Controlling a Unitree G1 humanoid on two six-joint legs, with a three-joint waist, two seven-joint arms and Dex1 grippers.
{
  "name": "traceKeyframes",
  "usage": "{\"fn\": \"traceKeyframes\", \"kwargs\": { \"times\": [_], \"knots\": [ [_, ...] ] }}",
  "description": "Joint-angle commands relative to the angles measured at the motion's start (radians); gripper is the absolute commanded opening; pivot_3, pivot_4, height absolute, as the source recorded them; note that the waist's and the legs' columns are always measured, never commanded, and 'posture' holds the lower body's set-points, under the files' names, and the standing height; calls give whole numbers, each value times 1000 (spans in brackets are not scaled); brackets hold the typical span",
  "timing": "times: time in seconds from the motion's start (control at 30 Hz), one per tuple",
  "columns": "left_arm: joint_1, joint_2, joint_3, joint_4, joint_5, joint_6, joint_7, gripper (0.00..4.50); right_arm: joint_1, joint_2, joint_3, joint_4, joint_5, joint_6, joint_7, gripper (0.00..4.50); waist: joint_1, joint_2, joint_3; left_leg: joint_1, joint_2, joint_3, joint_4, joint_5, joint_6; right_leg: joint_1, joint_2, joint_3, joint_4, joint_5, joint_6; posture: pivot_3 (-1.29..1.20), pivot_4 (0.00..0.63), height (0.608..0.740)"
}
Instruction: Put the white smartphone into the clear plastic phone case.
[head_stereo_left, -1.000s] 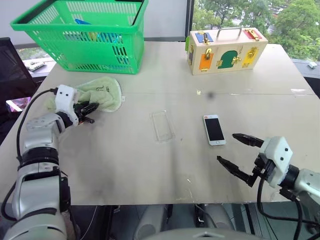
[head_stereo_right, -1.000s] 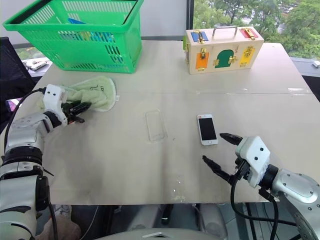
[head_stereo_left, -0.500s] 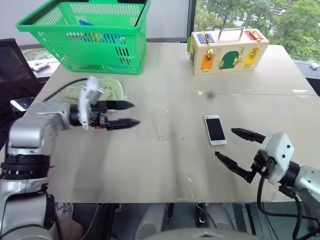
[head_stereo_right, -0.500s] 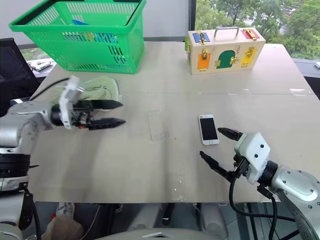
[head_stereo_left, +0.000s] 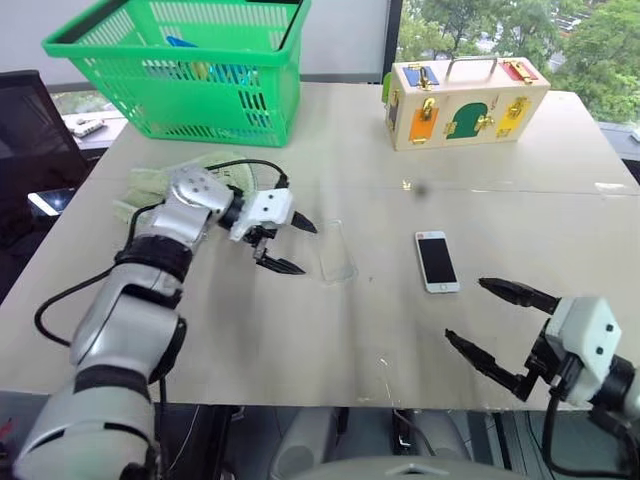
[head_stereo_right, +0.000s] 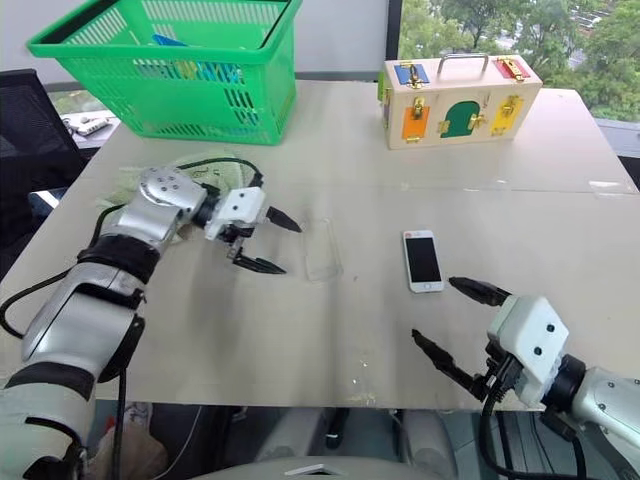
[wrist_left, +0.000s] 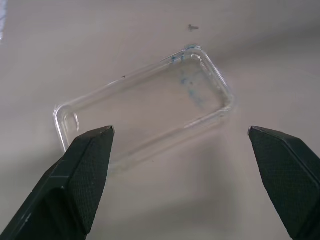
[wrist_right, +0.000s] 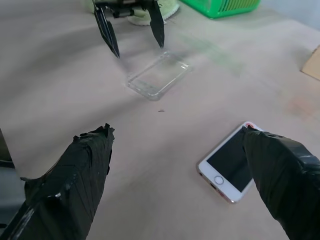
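While nothing is held yet, status by item:

left gripper (head_stereo_left: 291, 245): jaws spread wide, empty, hovering just beside the case on its left side, tips aimed at it (the left wrist view shows the case lying between the two fingers, no contact visible).

right gripper (head_stereo_left: 493, 325): jaws spread wide, empty, near the desk's front edge, just short of the phone and not touching it.

phone case (head_stereo_left: 336, 251): clear, flat on the desk (head_stereo_left: 300, 330) around mid-desk, open side seems to face up. Long axis runs roughly away from the robot, slightly slanted.

white smartphone (head_stereo_left: 437, 261): screen up, flat on the desk, to the right of the case and apart from it. Long axis also runs front to back, near parallel to the case; home-button end is nearest the right gripper.

key relation: phone lies ahead of the right jaws and slightly to their left; case lies right at the left jaws. So right arm is the nearer one for the phone, left arm for the case.

next move (my read): left gripper closes on the case and takes it; right arm stays where it is, open and short of the phone.

risk: thin phone flat on the desk is hard to get under; case is light and may slide.
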Motion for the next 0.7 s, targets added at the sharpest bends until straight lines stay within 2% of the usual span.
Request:
{"fn": "traceKeyframes", "kwargs": {
  "times": [0.03,0.07,0.13,0.17,0.2,0.27,0.3,0.33,0.37,0.4,0.43,0.6,0.7],
  "knots": [
    [-66,-75,-28,173,130,-192,-7,4479,61,-34,-10,-35,18,-102,-56,4500,0,0,0,0,0,0,0,0,0,0,0,0,0,0,0,0,150,740],
    [-76,-89,-32,205,161,-213,-4,4093,74,-43,-1,-35,11,-118,-69,4500,-2,0,0,0,0,0,0,0,0,0,0,0,0,0,0,0,150,740],
    [-89,-110,-36,248,206,-225,4,3665,96,-57,12,-35,6,-145,-95,4500,0,0,0,0,0,0,0,0,0,0,0,0,0,0,0,0,150,740],
    [-93,-118,-34,262,216,-219,1,3111,104,-64,19,-35,5,-157,-109,4500,0,0,0,1,0,0,0,0,0,1,0,0,1,-1,3,0,150,740],
    [-96,-123,-31,271,213,-203,-3,2836,110,-71,25,-35,5,-166,-122,4500,0,0,0,1,0,0,0,0,0,1,0,-1,1,-2,3,0,150,740],
    [-97,-127,-25,275,185,-149,-7,1962,122,-86,36,-35,4,-183,-144,4500,1,0,-1,2,0,-1,2,0,0,2,0,-1,3,-2,4,0,150,740],
    [-95,-124,-26,265,152,-97,-7,1738,126,-91,44,-35,2,-189,-154,4500,0,0,-1,2,0,-1,3,0,0,2,1,-2,3,-2,4,0,150,740],
    [-93,-120,-25,248,119,-44,-7,1149,127,-96,53,-35,-2,-192,-164,4500,-1,1,-1,1,0,-2,5,0,0,2,1,-2,4,-2,4,0,150,740],
    [-84,-111,-27,213,75,19,-7,891,125,-101,64,-35,-6,-192,-174,4500,-3,1,-1,1,0,-2,7,0,0,3,1,-3,5,-2,4,0,150,740],
    [-69,-96,-35,158,22,84,-7,324,123,-105,75,-35,-8,-191,-183,4500,-6,0,-1,1,0,-3,8,0,1,3,1,-3,5,-2,5,0,150,740],
    [-51,-73,-53,90,-27,159,-7,69,117,-109,86,-35,-7,-186,-191,4500,-10,0,0,0,0,-3,9,0,1,3,2,-3,5,-2,5,0,150,740],
    [94,24,12,-330,-68,495,-5,69,51,-122,136,-35,36,-116,-235,4500,-28,0,0,-1,0,-4,8,0,1,2,1,-2,5,-2,4,0,150,740],
    [195,46,60,-586,-90,680,77,69,-23,-122,168,-32,30,-29,-264,4500,-27,1,1,-1,0,-4,8,-1,1,2,1,-2,5,-3,4,0,150,740]
  ]
}}
